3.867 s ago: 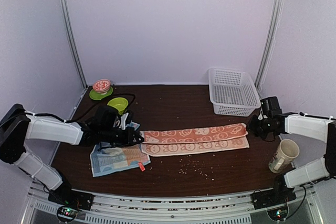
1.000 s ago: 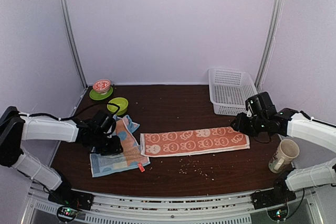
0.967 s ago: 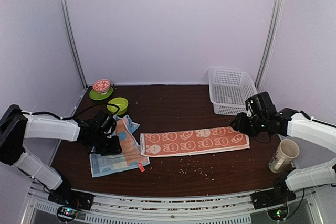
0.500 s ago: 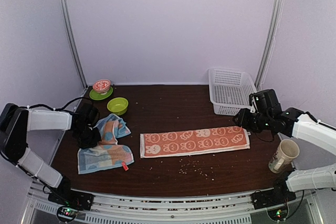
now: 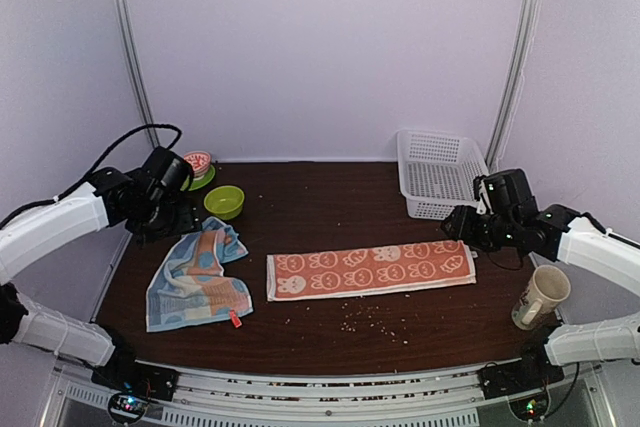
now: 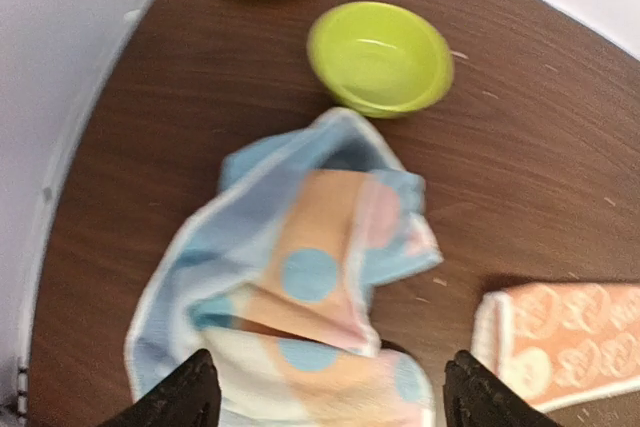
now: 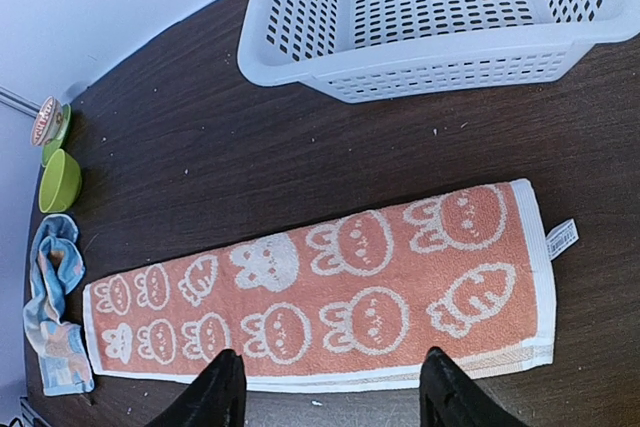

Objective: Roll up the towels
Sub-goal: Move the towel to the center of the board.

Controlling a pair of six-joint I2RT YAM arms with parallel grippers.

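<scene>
orange towel (image 7: 330, 297) lies flat as long strip, seems ready for rolling | blue towel (image 6: 300, 287) bunched aside, giving room | left gripper (image 6: 328, 397), right gripper (image 7: 328, 387): both released, empty

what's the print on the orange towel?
White rabbits and carrots on the orange towel, with a white border. It shows best in the right wrist view.

Held left gripper (image 6: 330, 399) aloft at the far left, jaws spread wide, nothing between them. Poised right gripper (image 7: 335, 389) at the right, jaws likewise apart and empty.
</scene>
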